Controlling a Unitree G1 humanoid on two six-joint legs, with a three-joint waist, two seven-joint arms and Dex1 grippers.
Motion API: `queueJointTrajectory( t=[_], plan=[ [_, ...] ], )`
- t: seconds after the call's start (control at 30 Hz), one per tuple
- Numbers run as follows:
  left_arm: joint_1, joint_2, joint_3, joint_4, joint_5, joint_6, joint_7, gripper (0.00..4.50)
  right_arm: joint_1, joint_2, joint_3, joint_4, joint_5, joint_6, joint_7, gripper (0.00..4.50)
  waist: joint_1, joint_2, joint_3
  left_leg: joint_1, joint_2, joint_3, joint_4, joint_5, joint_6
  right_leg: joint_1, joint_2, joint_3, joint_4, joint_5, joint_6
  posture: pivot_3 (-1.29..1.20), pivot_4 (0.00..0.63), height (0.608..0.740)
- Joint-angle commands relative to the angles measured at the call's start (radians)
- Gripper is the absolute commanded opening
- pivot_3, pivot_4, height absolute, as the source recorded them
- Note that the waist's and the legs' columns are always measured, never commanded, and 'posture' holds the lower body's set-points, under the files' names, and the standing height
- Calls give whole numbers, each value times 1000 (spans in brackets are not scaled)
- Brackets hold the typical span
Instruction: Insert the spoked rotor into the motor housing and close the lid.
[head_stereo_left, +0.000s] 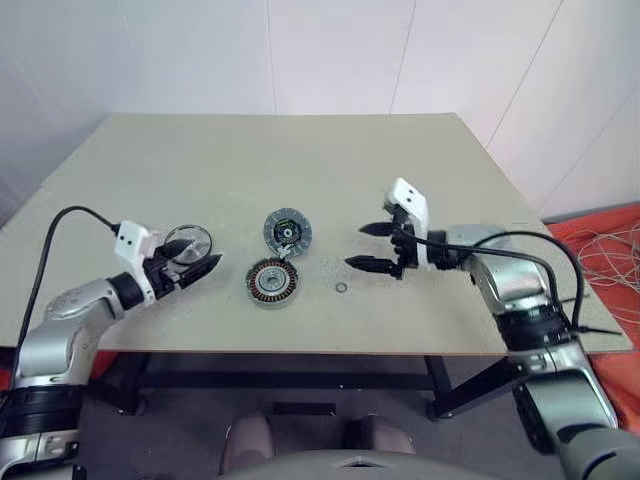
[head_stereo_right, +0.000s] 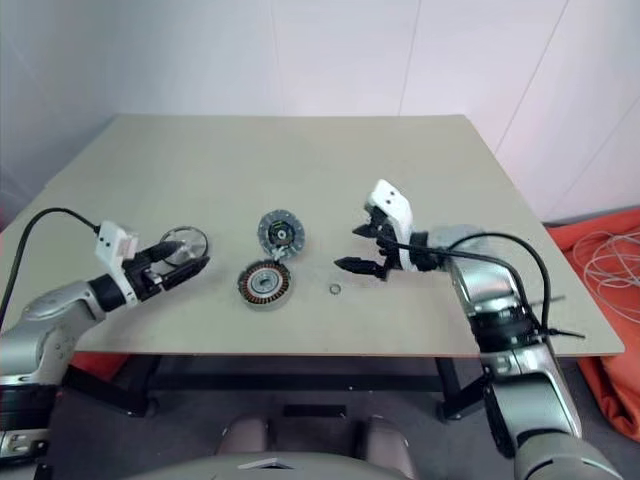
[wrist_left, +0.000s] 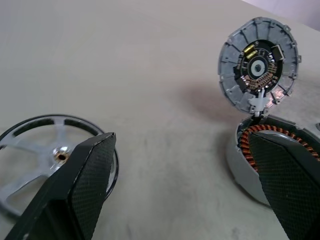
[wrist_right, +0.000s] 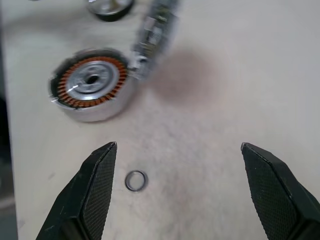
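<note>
On the beige table (head_stereo_left: 300, 170) by white walls (head_stereo_left: 330, 50), both grippers gape, holding nothing.

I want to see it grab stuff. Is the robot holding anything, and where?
Nothing. The left gripper and right gripper are open and empty.

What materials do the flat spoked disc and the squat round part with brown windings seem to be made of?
Spoked rotor: likely metal, with a shiny silvery face and thin dark rim. Motor housing: seemingly grey metal shell and bright silvery centre, ringed by copper-coloured wire windings.
</note>
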Motion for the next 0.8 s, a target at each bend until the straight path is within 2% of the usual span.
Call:
queueJointTrajectory(
  t=[0.03, 0.13, 0.23, 0.5, 0.8],
  plan=[
    [-40, -1, 71, 11, -44, -2, 16, 4500, 0, -14, -87, -55, 11, -25, -104, 4481, 0, 0, 0, 0, 0, 0, 0, 0, 0, 0, 0, 0, 0, 0, 0, 0, 0, 740],
    [-45, -2, 66, 4, -49, 7, 12, 4500, 73, -65, -22, -118, -7, -108, -62, 4481, 11, 0, 0, 1, 0, 0, 0, 1, -1, 1, 0, 0, -1, 0, 1, 0, 0, 740],
    [-37, -14, 58, -13, -55, 15, 13, 4500, 124, -52, 28, -144, 8, -115, -56, 4481, 13, 0, 0, 6, 0, 0, -3, 0, -1, 7, 0, 0, -4, -1, 1, 0, 0, 740],
    [29, -23, 84, -95, -99, 53, 14, 4500, 114, 60, 127, -55, -13, -132, -118, 4481, 11, 0, 0, 8, 0, 0, -6, 0, -1, 7, 0, 0, -6, -1, 1, 0, 0, 740],
    [98, 39, 55, -159, -28, -9, -31, 4500, 93, 36, 171, 74, -39, -287, -42, 4481, 11, -1, 0, 9, -1, 0, -12, 0, -1, 10, -2, 0, -12, -1, 2, 0, 0, 740]
  ],
)
